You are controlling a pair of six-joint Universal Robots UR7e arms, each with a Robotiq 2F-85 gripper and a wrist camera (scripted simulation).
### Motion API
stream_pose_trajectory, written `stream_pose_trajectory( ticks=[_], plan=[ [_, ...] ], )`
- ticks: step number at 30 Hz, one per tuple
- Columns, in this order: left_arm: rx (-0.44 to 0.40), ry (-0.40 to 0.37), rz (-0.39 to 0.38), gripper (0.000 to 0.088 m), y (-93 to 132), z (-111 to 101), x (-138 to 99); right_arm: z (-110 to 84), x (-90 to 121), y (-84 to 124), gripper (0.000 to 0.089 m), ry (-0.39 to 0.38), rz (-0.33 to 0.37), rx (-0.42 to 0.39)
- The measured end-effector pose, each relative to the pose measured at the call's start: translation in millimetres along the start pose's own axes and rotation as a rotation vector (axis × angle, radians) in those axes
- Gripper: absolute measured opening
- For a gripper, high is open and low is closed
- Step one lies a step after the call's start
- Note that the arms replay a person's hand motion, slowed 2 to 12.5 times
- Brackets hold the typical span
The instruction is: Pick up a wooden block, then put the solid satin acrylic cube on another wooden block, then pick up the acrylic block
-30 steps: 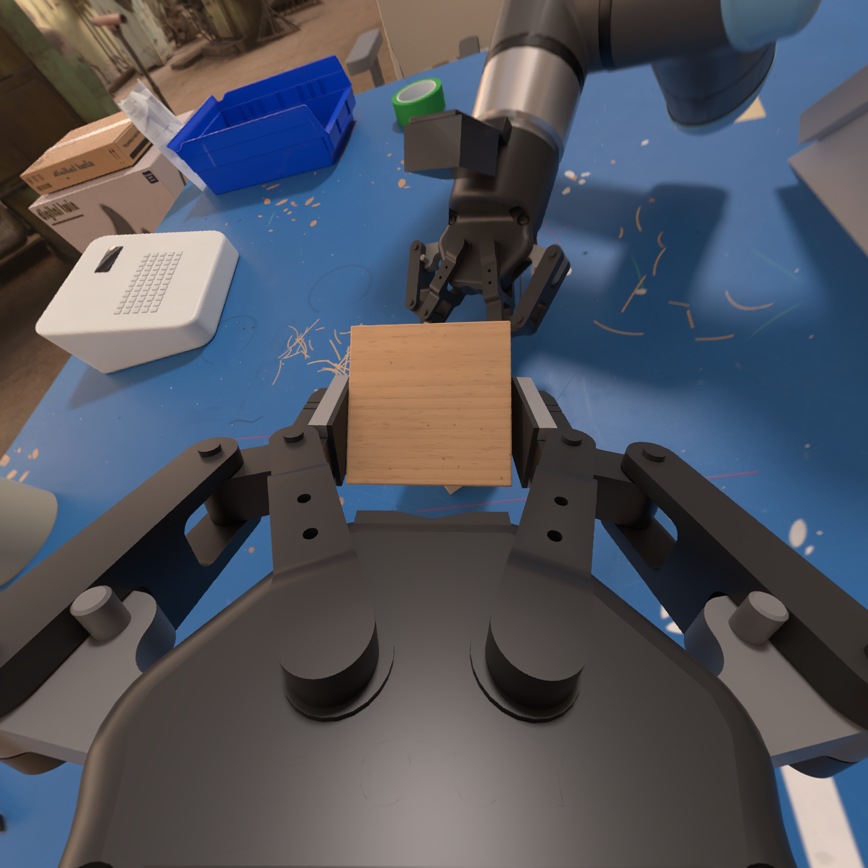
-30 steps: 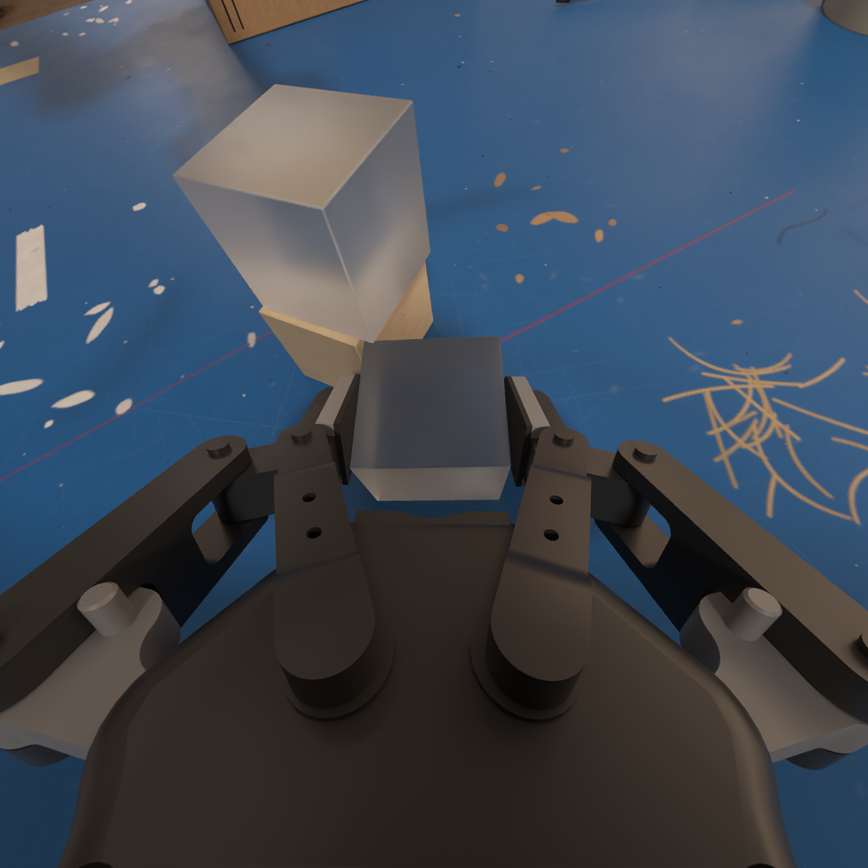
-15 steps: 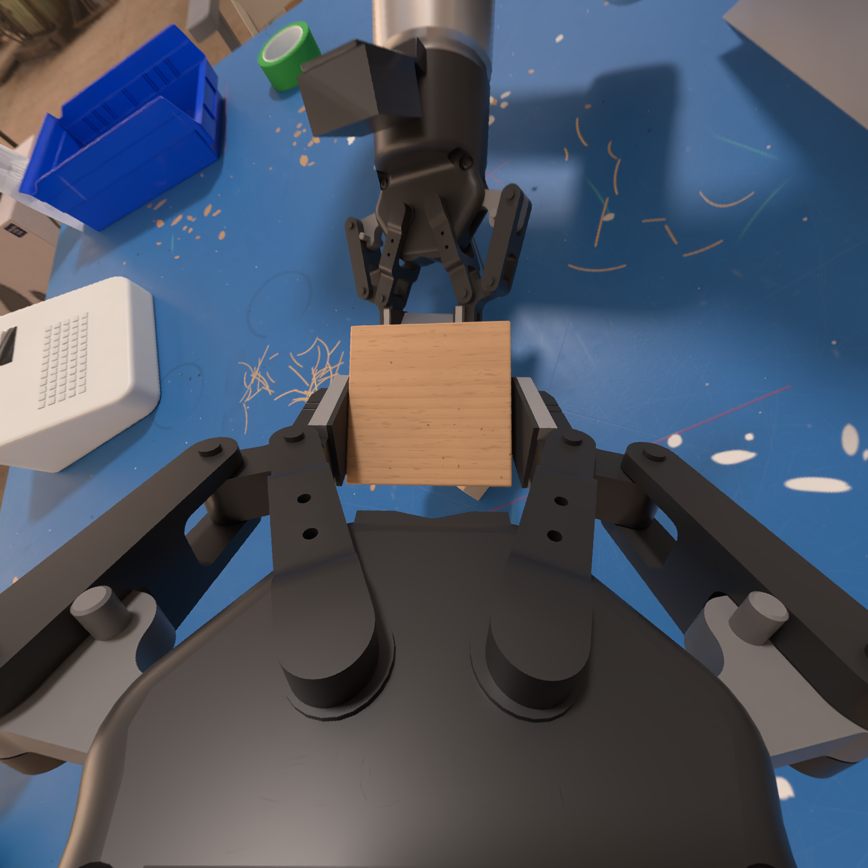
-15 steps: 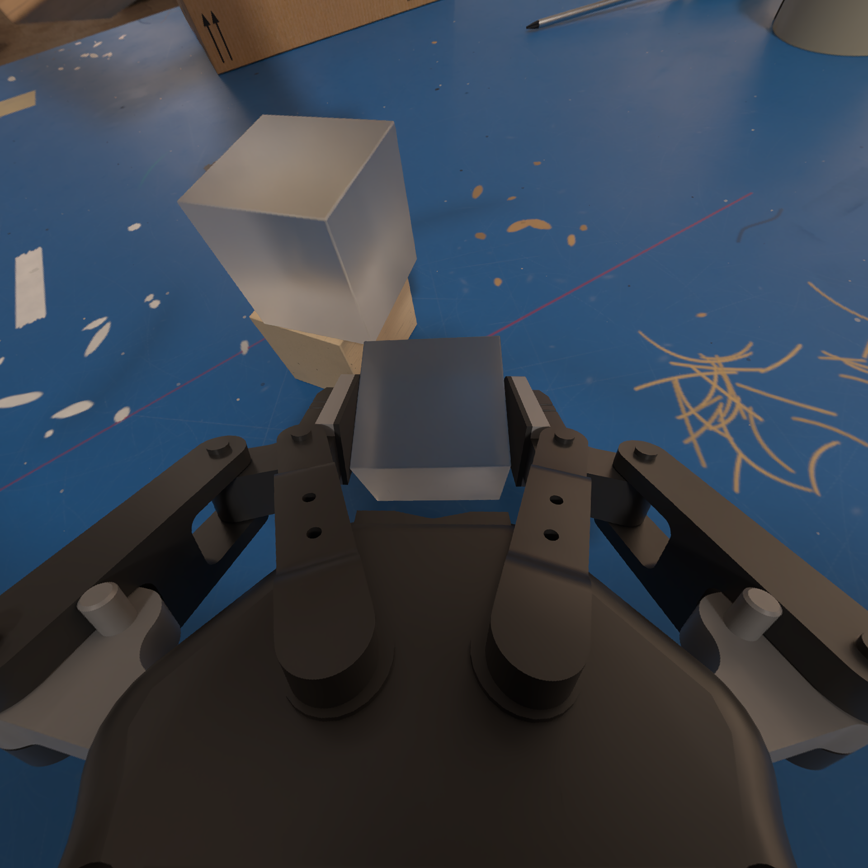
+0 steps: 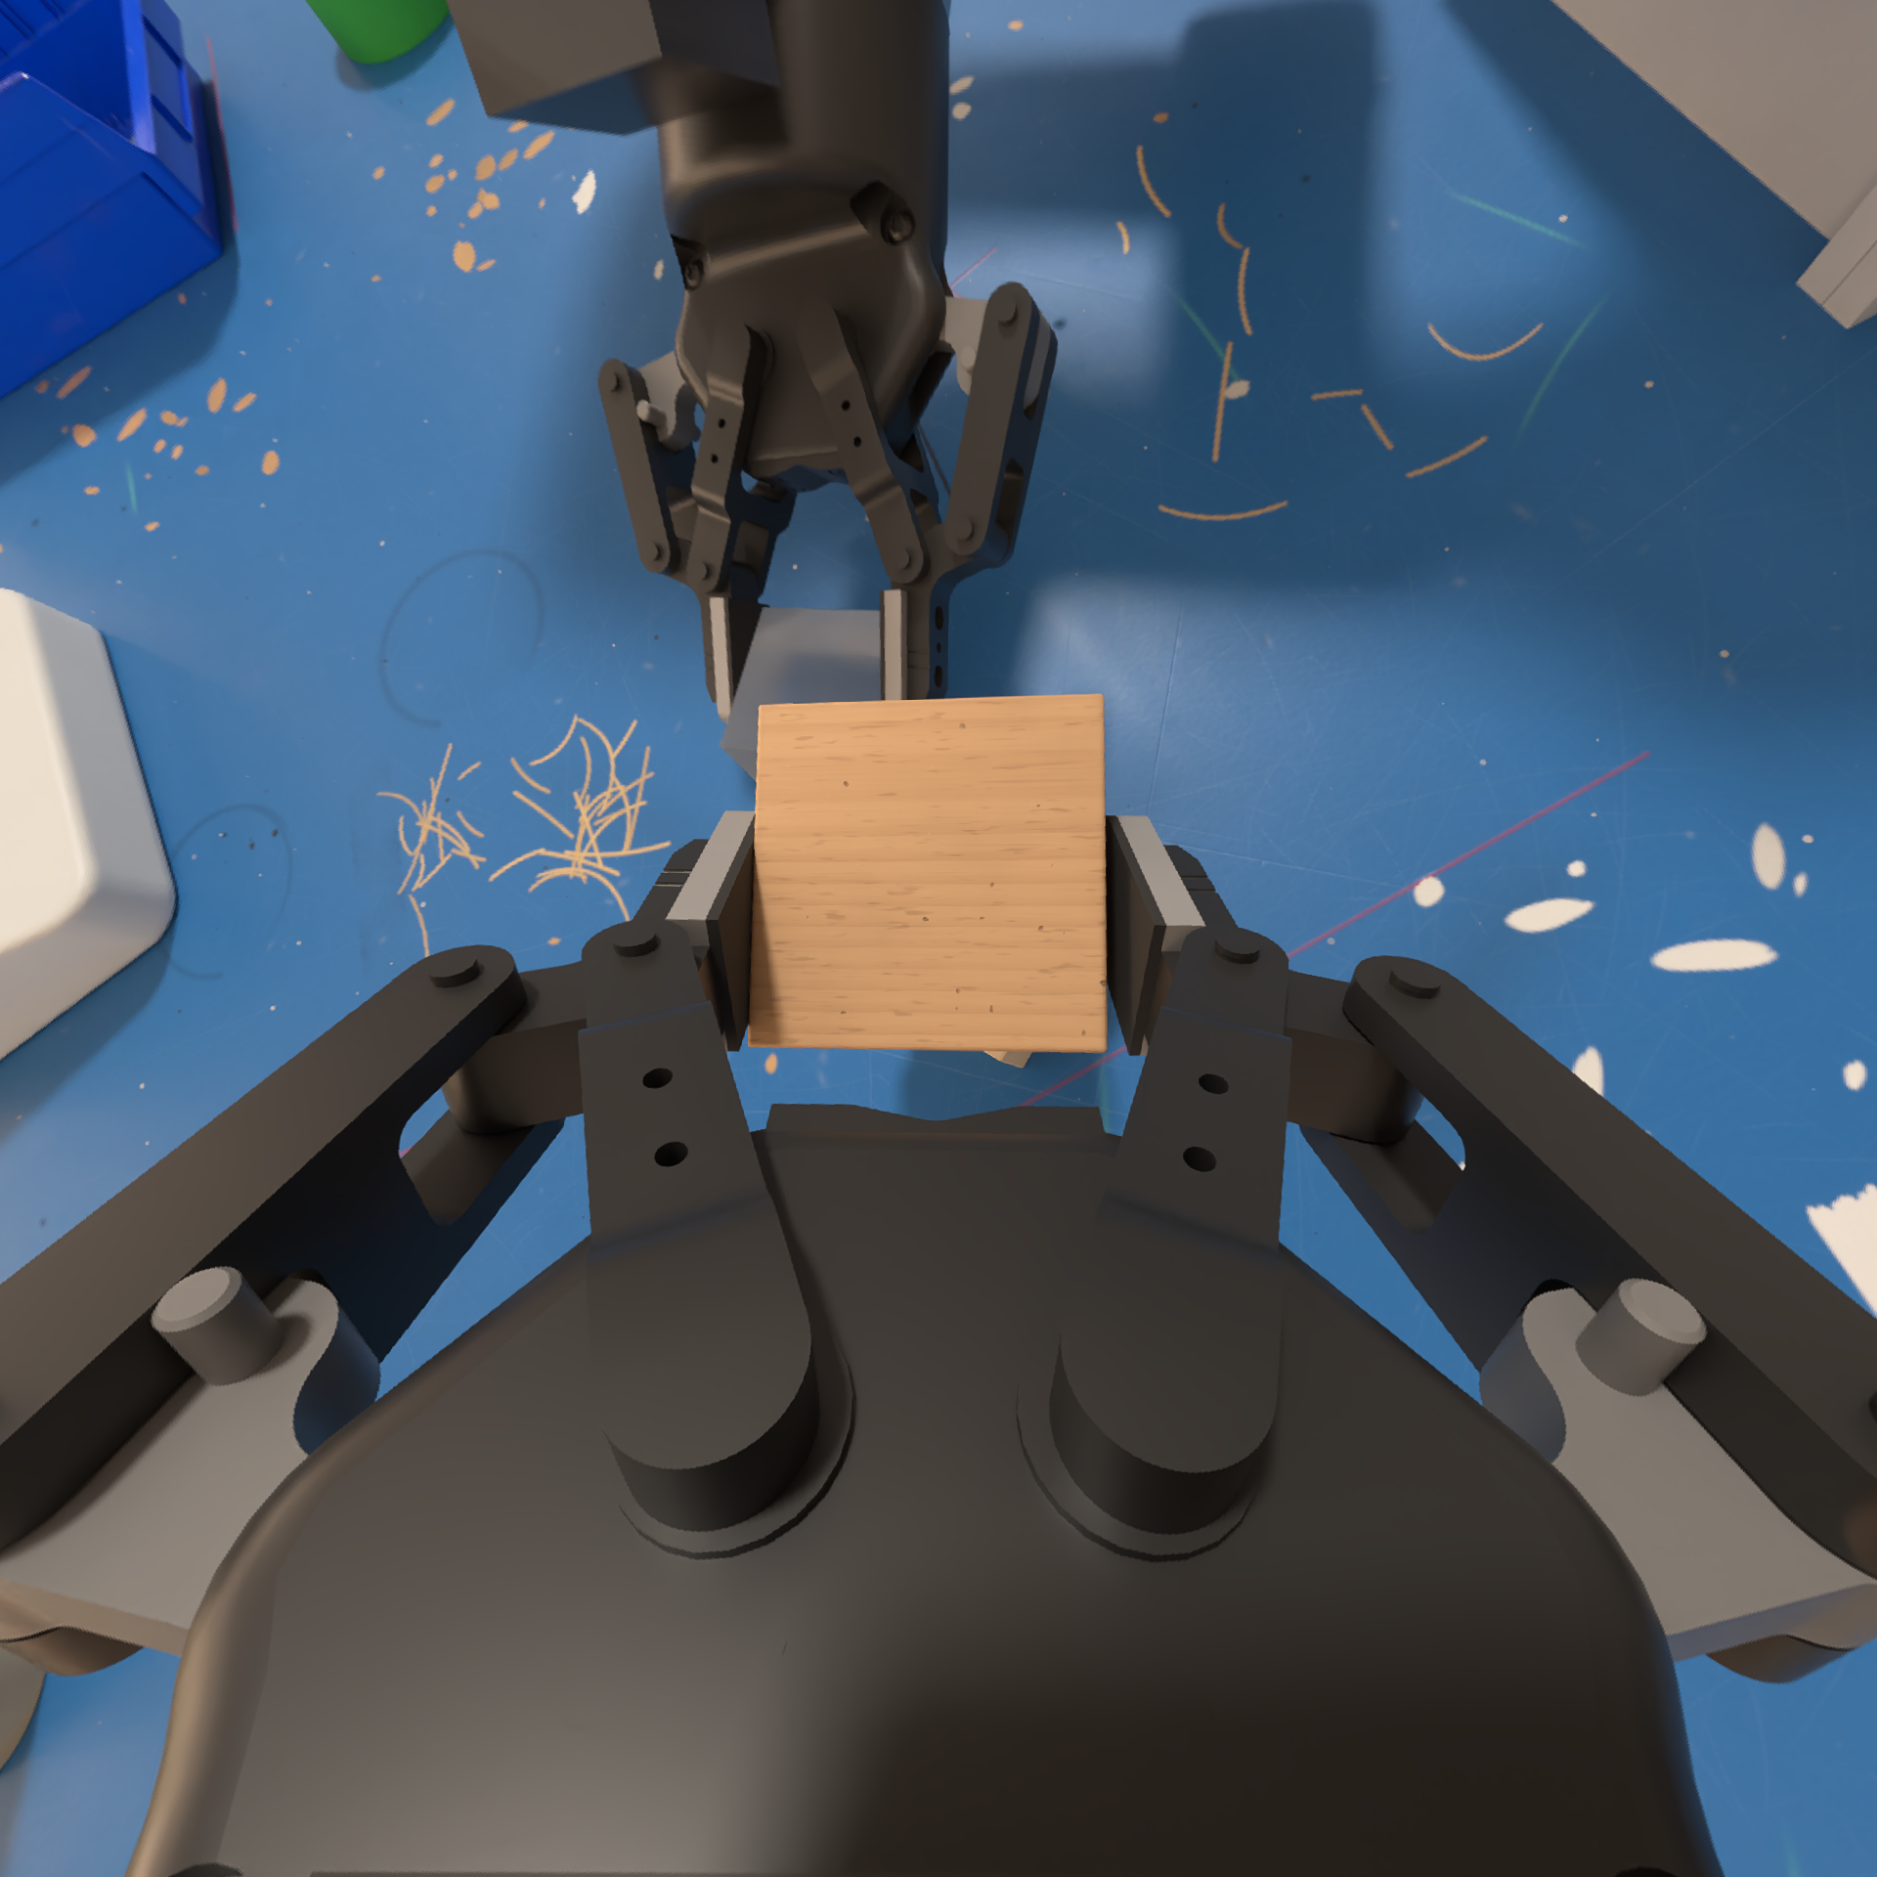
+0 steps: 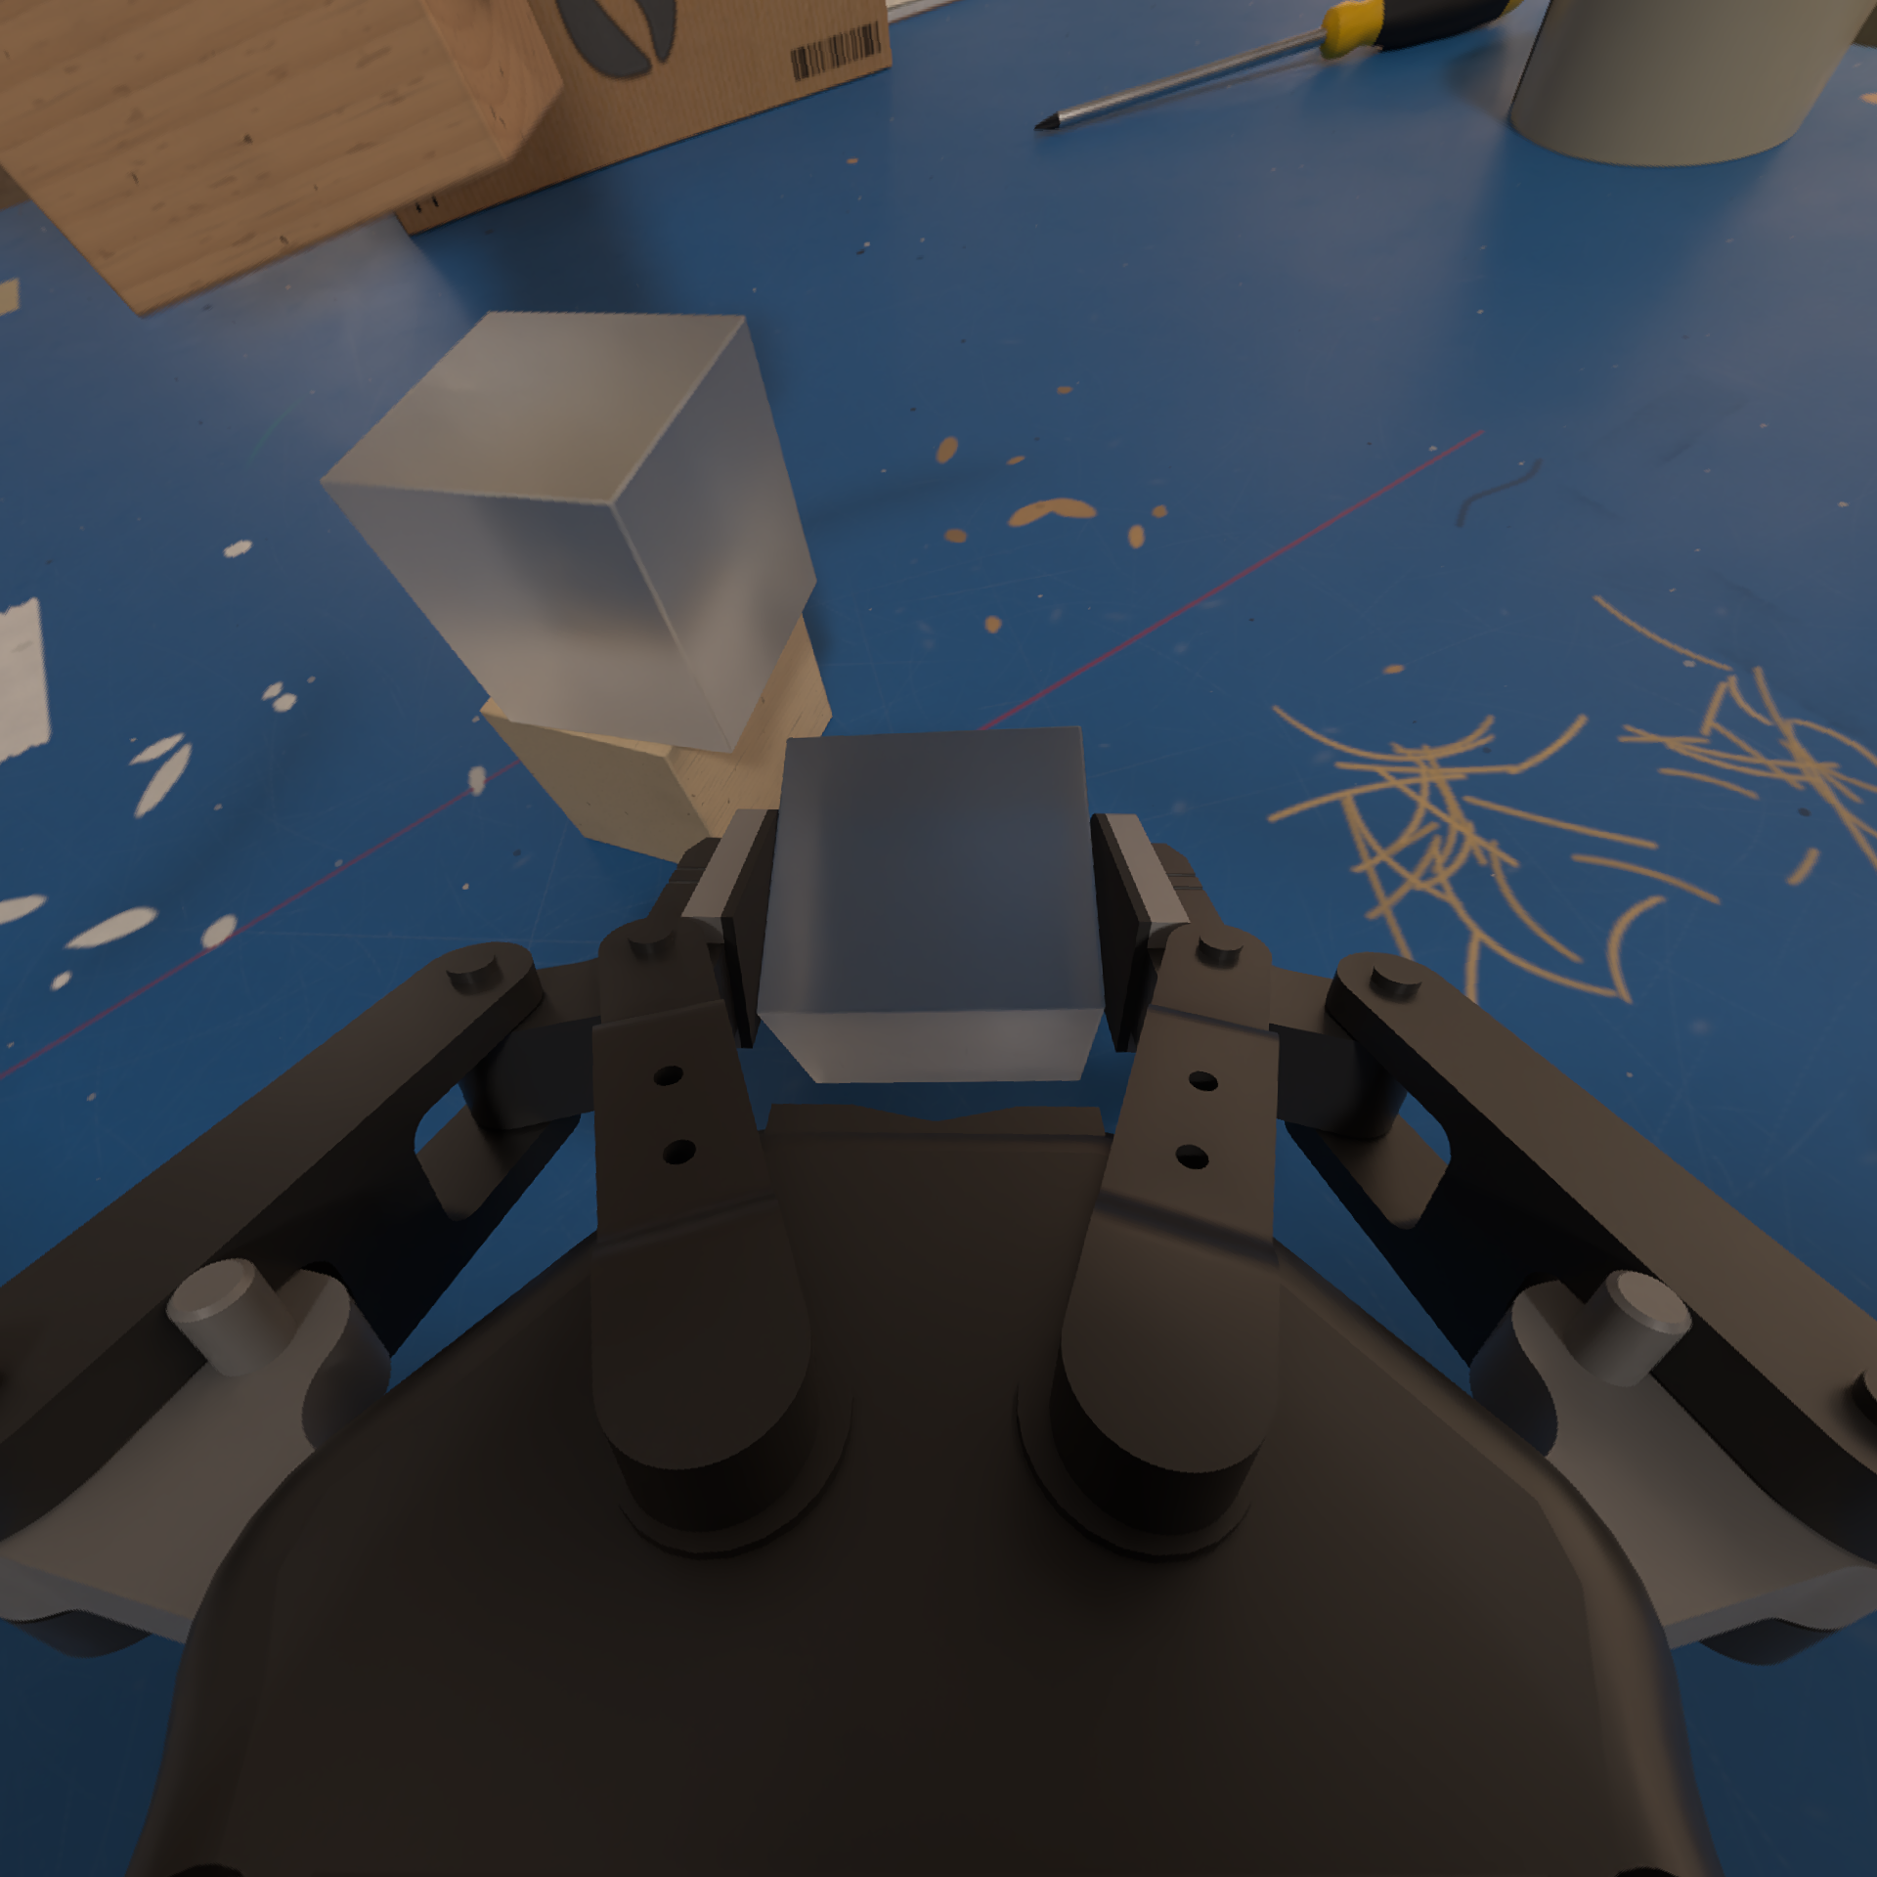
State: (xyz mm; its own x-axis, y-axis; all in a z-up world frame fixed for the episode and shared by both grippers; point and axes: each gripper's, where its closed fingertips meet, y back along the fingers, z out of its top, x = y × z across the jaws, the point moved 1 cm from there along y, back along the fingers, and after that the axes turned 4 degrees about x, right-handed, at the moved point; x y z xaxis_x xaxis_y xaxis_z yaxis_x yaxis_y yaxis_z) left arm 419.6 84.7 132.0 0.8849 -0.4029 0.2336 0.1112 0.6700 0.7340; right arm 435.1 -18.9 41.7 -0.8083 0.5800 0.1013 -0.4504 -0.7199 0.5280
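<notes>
Grip check: left gripper (image 5: pixel 927 914) clamps wooden block (image 5: pixel 927 874); right gripper (image 6: pixel 929 914) clamps acrylic block (image 6: pixel 929 894). Satin acrylic cube (image 6: pixel 579 518) sits on second wooden block (image 6: pixel 650 782) at 10 o'clock. Lift straight, clear of stack.

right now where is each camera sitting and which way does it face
Left wrist view: on the left hand, looking down at the blue table; its fingers grip a wooden block.
Right wrist view: on the right hand, facing table and stacked cube; its fingers grip an acrylic block.
Shared: the right hand, both blocks.
</notes>
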Motion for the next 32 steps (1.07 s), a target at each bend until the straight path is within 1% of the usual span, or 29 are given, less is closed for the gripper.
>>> stream_pose_trajectory(
  ticks=[6, 13, 24, 29, 32],
  plan=[
    [0.023, -0.006, -0.038, 0.0554, -5, -2, 2, 4.1, -5, 4, 0.0519, -0.031, -0.005, -0.038],
    [0.041, -0.005, -0.061, 0.0554, -9, -6, 7, 5.3, -6, 7, 0.0519, -0.061, 0.01, -0.062],
    [0.043, 0.018, -0.12, 0.0554, -12, -11, 6, 3.3, -8, 6, 0.0519, -0.069, 0.012, -0.056],
    [0.045, 0.019, -0.125, 0.0554, -13, -14, 7, 2.6, -8, 5, 0.0519, -0.072, 0.019, -0.048],
    [0.032, 0.026, -0.135, 0.0554, -14, -14, 7, 1.3, -8, 3, 0.0519, -0.073, 0.02, -0.039]
  ],
)
